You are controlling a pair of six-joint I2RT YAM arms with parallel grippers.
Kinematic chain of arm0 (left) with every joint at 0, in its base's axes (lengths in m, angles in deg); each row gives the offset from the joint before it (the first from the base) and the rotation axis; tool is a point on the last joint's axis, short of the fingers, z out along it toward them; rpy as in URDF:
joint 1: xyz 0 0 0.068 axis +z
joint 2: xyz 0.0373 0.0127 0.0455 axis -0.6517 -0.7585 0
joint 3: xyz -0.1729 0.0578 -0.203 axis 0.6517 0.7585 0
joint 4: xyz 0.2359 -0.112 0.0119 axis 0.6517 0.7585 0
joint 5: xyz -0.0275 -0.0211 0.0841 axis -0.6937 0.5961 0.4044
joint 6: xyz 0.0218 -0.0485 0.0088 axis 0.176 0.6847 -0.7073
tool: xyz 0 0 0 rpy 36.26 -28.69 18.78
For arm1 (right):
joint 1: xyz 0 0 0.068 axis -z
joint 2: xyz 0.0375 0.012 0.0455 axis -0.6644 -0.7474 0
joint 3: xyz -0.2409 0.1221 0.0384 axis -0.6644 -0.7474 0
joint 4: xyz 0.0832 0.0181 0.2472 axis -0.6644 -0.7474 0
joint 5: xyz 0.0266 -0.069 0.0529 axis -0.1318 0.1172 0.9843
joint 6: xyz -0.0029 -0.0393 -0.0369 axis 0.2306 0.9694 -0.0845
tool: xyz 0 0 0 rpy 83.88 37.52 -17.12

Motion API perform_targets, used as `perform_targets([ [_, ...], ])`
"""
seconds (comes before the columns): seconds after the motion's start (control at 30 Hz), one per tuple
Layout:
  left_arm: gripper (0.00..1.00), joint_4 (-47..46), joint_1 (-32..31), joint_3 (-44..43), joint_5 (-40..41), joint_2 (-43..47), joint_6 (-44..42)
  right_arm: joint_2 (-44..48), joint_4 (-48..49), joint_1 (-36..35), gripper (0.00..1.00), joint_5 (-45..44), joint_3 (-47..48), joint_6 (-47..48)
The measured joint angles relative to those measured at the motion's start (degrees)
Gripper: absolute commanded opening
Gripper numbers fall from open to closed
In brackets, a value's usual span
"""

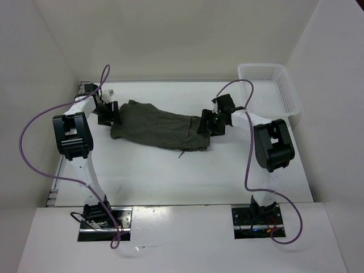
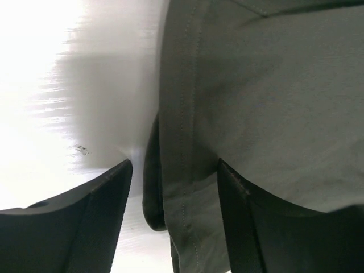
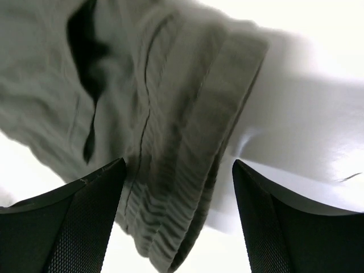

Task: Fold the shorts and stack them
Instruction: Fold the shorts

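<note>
**Colours and patterns across my table, seen from above and from both wrists.**
The shorts (image 1: 159, 129) are a plain dark olive green without print. Their hem stitching and the ribbed gathers of the waistband are the same green. My left gripper (image 2: 174, 165) and right gripper (image 3: 179, 165) are matt black, and the right one's pads (image 3: 85, 227) bear a fine cross-hatched texture. My arms (image 1: 85, 165) are white with black motor housings (image 1: 72, 136), and a purple cable (image 1: 25, 131) loops from each. The basket (image 1: 287, 94) is white, with a regular mesh of small holes. The table (image 1: 170, 176) is plain white with a few small dark scuffs, and the walls (image 1: 170, 34) are off-white.
</note>
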Motion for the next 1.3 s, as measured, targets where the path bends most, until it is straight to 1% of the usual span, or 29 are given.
perform_targets([
  [0.07, 0.65, -0.02, -0.07, 0.09, -0.09, 0.00, 0.00, 0.46, -0.07, 0.07, 0.81, 2.38, -1.11, -0.63],
  [0.1, 0.60, -0.04, -0.09, 0.24, -0.24, 0.00, -0.02, 0.28, -0.02, 0.07, 0.81, 3.19, -1.20, -0.70],
  [0.17, 0.54, -0.04, -0.09, 0.39, -0.48, 0.00, 0.09, -0.39, 0.09, 0.07, 0.78, 4.39, -1.01, -0.70],
  [0.2, 0.50, -0.09, -0.09, 0.57, -0.63, 0.00, -0.04, -1.07, 0.09, 0.07, 0.76, 5.01, -0.50, -0.76],
  [0.23, 0.48, -0.07, -0.09, 0.72, -0.81, 0.00, 0.09, -1.92, 0.24, 0.04, 0.74, 5.20, 0.11, -0.83],
  [0.27, 0.46, -0.07, -0.09, 0.81, -0.94, 0.00, 0.02, -2.75, 0.17, 0.04, 0.64, 5.49, 0.85, -1.01],
  [0.3, 0.44, -0.20, -0.09, 1.01, -1.07, 0.00, 0.02, -3.28, 0.48, 0.02, 0.56, 5.22, 1.42, -0.92],
  [0.33, 0.40, -0.26, -0.09, 1.11, -1.18, 0.00, 0.07, -3.96, 0.79, 0.00, 0.49, 5.09, 1.88, -0.90],
  [0.37, 0.37, -0.42, -0.09, 1.29, -1.27, 0.00, 0.02, -4.46, 0.94, 0.00, 0.30, 4.79, 2.23, -1.11],
  [0.43, 0.31, -0.63, -0.11, 1.66, -1.75, 0.07, 0.04, -5.31, 1.51, -0.07, 0.13, 3.78, 2.38, -1.49],
  [0.47, 0.26, -0.87, -0.15, 2.08, -2.08, 0.15, 0.07, -5.51, 1.68, -0.07, 0.03, 3.58, 2.40, -1.70],
  [0.5, 0.24, -1.03, -0.24, 2.49, -2.38, 0.35, 0.11, -5.51, 1.73, -0.09, 0.00, 3.30, 2.43, -1.57],
  [0.57, 0.18, -1.14, -0.63, 3.15, -3.41, 0.52, 0.11, -5.42, 1.77, -0.17, 0.00, 2.25, 2.60, -1.29],
  [0.67, 0.16, -1.07, -2.21, 3.52, -4.48, 0.63, 0.07, -4.81, 1.75, -0.17, 0.00, 0.98, 2.60, 0.79],
  [0.73, 0.13, -1.01, -4.26, 3.50, -4.85, 0.63, 0.09, -3.98, 1.31, 0.11, 0.00, -0.31, 2.69, 3.06],
  [0.87, 0.11, -0.79, -10.82, 2.99, -5.33, 0.46, 0.00, -2.01, -3.10, 2.89, 0.00, -2.29, 5.66, 9.22],
  [1.0, 0.11, -0.28, -16.94, 0.79, -6.10, -0.74, 0.00, -0.35, -8.55, 8.61, 0.00, -4.59, 12.00, 15.13],
  [1.13, 0.11, -0.04, -20.81, -2.82, -7.50, -2.47, 0.11, 2.27, -13.35, 13.51, 0.00, -7.63, 17.46, 20.00],
  [1.2, 0.11, -0.52, -22.73, -5.07, -7.65, -3.39, 0.09, 3.58, -15.15, 14.12, 0.00, -9.05, 19.06, 21.55],
  [1.3, 0.08, -1.01, -25.79, -8.98, -7.41, -5.22, 0.07, 4.90, -17.92, 13.53, 0.00, -10.93, 21.35, 22.95],
])
